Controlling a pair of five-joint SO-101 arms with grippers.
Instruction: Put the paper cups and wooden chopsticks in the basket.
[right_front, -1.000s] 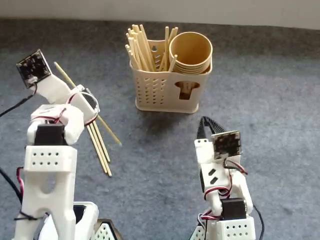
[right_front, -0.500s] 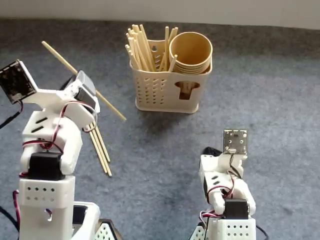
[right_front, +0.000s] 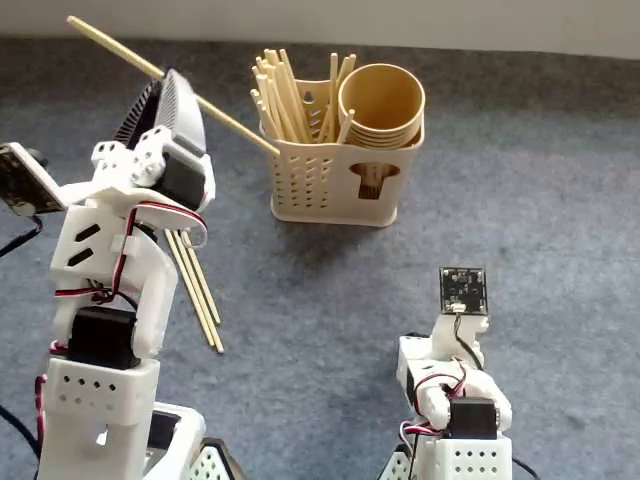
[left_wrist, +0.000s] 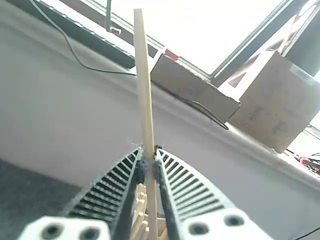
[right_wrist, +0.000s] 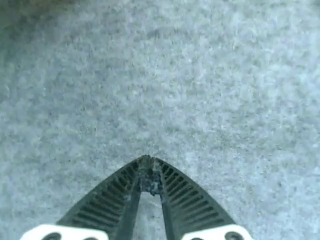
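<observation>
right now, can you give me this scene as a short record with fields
left claw: shut on a chopstick, held high beside the basket
held chopstick: tilted, lower end by the rim of the basket
basket contents: paper cups and a bundle of chopsticks
loose chopsticks: lying on the grey mat by the left arm
right claw: shut, holding nothing, over bare mat
left to do: the held and loose chopsticks

Matt wooden chopstick (left_wrist: 144, 90), ribbed black plastic pincer (left_wrist: 149, 151), cream plastic basket (right_front: 318, 185), paper cups (right_front: 384, 98), fuzzy grey cloth (right_wrist: 200, 75)
</observation>
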